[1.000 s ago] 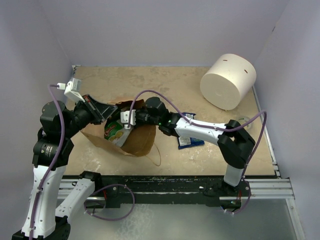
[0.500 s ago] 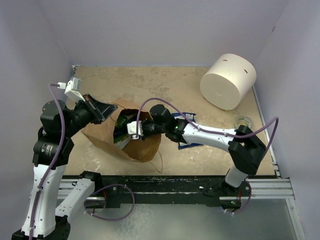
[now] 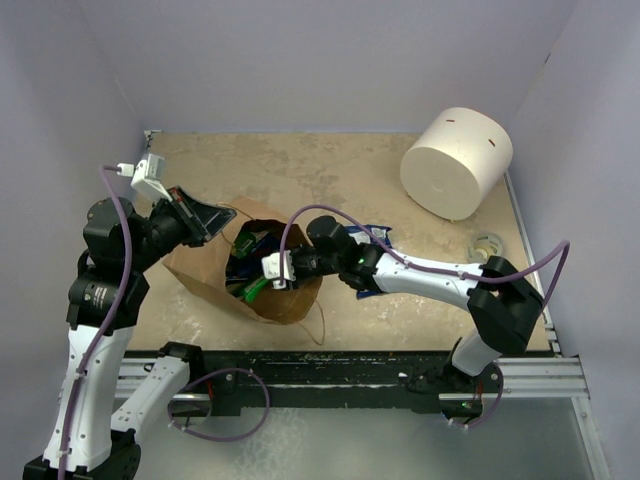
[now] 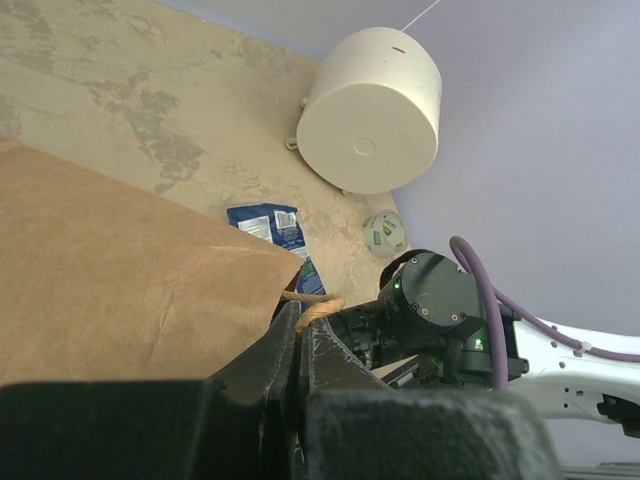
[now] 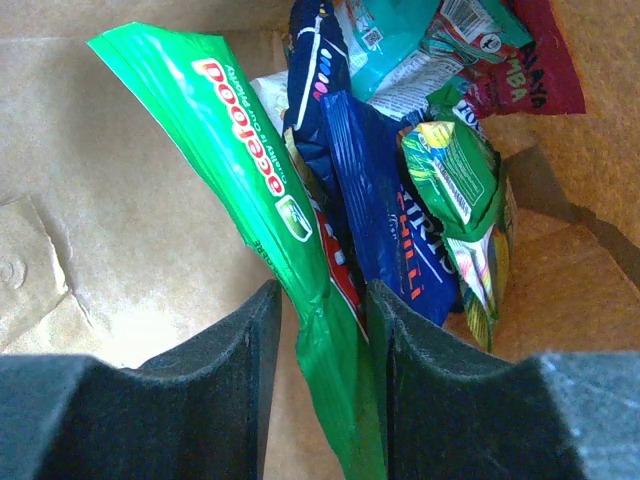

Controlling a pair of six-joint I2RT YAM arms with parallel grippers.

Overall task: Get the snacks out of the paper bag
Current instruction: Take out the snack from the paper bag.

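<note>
since half a second ago the right gripper (image 3: pixel 262 278) has pushed deeper into the mouth of the brown kraft paper bag (image 3: pixel 195 272), and its elbow has sunk toward the right edge of the tan mottled counter (image 3: pixel 330 170).

bag sits on the left half of the counter, closer to the near edge, mouth tipped up toward the right arm.

left gripper (image 4: pixel 300 335): jaws pinched tight on the bag's thin tan loop handle (image 4: pixel 318 304), holding the mouth up.

right gripper, wrist view: jaws narrow, the long bright green shiny packet (image 5: pixel 250 150) between the two pads.

still inside the bag, piled just right of the green one: dark blue packet (image 5: pixel 380 210), yellow-green packet (image 5: pixel 455 170), teal packet (image 5: pixel 400 30), red-pink packet (image 5: pixel 545 70).

blue-and-white packet (image 4: pixel 270 225) lies flat on the counter just beyond the bag, partly under the right arm.

big white cylinder (image 3: pixel 457 163) stands at the far right corner, well apart.
</note>
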